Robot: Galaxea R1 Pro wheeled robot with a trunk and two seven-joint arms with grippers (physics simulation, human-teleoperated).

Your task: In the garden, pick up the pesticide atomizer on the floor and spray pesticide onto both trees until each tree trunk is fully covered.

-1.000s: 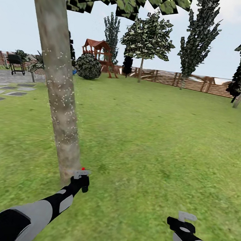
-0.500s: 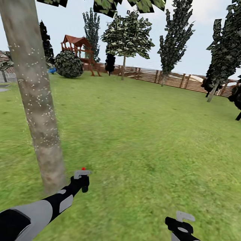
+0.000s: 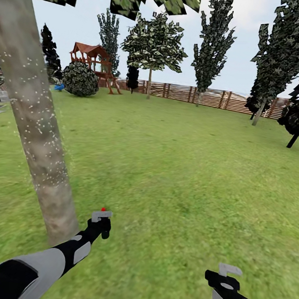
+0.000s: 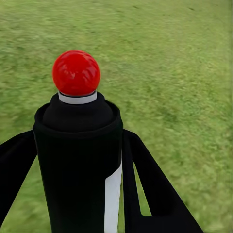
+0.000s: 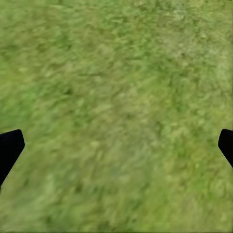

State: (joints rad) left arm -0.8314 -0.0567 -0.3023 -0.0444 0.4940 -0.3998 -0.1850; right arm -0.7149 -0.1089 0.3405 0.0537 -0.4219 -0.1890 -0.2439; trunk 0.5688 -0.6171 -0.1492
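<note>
Head view first, nearest things first: your left gripper [image 3: 99, 223] holds the small dark bottle with the red dot on top [image 3: 101, 215], the pesticide atomizer. In the left wrist view the black fingers [image 4: 145, 184] are clamped on the sides of the bottle [image 4: 77, 165], with the red ball [image 4: 76, 73] sticking up above them. The hold looks firm to me.

Your right gripper [image 3: 228, 273] hangs over the green lawn [image 3: 188, 173] and holds nothing. In the right wrist view its dark fingertips [image 5: 9, 148] sit at the far edges, so the fingers are wide apart, with only grass between them.

Just beside your left arm stands the thick grey-brown mottled tree trunk [image 3: 36, 121]. White specks of pesticide [image 3: 43, 141] dot the middle of it. The bottom part near the grass looks bare to me, so I think that tree is not fully done.

Here is what could go wrong. The bottle seems to point past the trunk, not at it. If you spray now, the mist may land on the grass. You might also drive off and leave bare bark behind. Your left arm is close to the trunk, so a fast turn could bump it.

Far off, a tree with a thin trunk and wide leafy top [image 3: 154, 47] stands by the brown slat fence [image 3: 212, 97], near the wooden play tower [image 3: 92, 60].
</note>
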